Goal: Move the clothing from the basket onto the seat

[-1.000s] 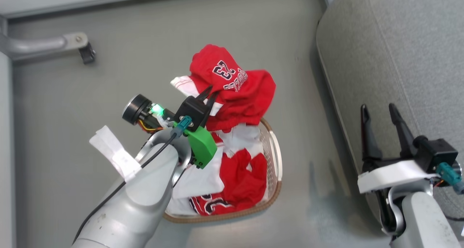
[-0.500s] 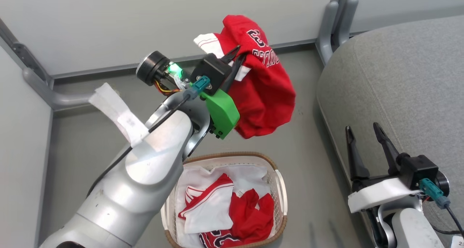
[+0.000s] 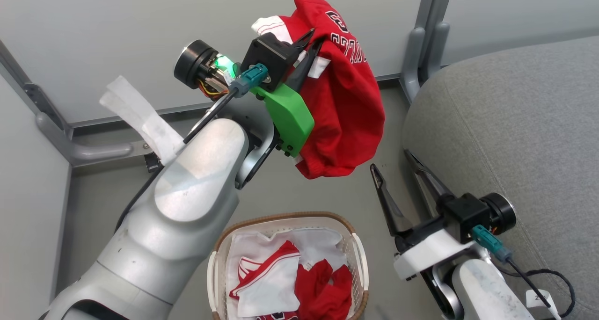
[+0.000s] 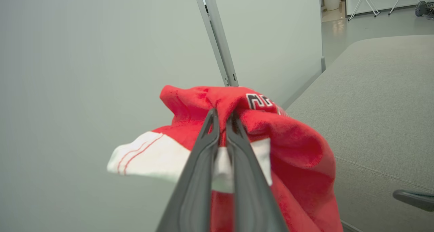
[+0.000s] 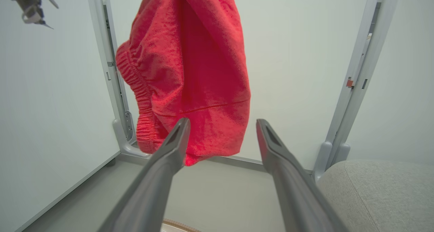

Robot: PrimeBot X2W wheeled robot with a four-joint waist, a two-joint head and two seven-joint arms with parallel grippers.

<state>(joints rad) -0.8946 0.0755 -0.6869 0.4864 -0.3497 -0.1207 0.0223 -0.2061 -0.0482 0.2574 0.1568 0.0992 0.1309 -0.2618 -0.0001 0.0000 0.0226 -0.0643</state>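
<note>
**1. Change.** The left gripper [image 3: 314, 38] is clamped on a fold of the red garment [image 3: 346, 109], beside its white-trimmed edge. One second earlier the garment is draped over the far rim of the basket [image 3: 285, 214]. It now hangs free from the closed fingers, with bare floor [image 3: 337, 193] between its lower hem and the basket below the gripper. The head camera tilts upward over the same interval, so part of the apparent shift is camera motion. The right gripper [image 3: 392, 163], jaws wide apart and empty, sits below and to the right of the left gripper. It is nearer the hem than half a second earlier.

**2. Meaning.** Extraction of this item is judged complete and the carry is in hand. The seat [image 3: 514, 137] lies to the right of the left gripper, and its visible part is bare. More clothing [image 3: 323, 287] lies in the basket, so the task is far from finished.

**3. Limits of view.**
- The near end of the basket is cut off by the frame edge, and the left forearm [image 3: 196, 170] stands beside its left rim. The remaining items cannot be counted.
- The depth of fabric between the fingers is not visible, so grip security cannot be confirmed.
- The lettering is folded and only partly legible.
- In the right wrist view the top of the garment is cut off. A gathered elastic band [image 5: 142, 99] suggests shorts.
</note>
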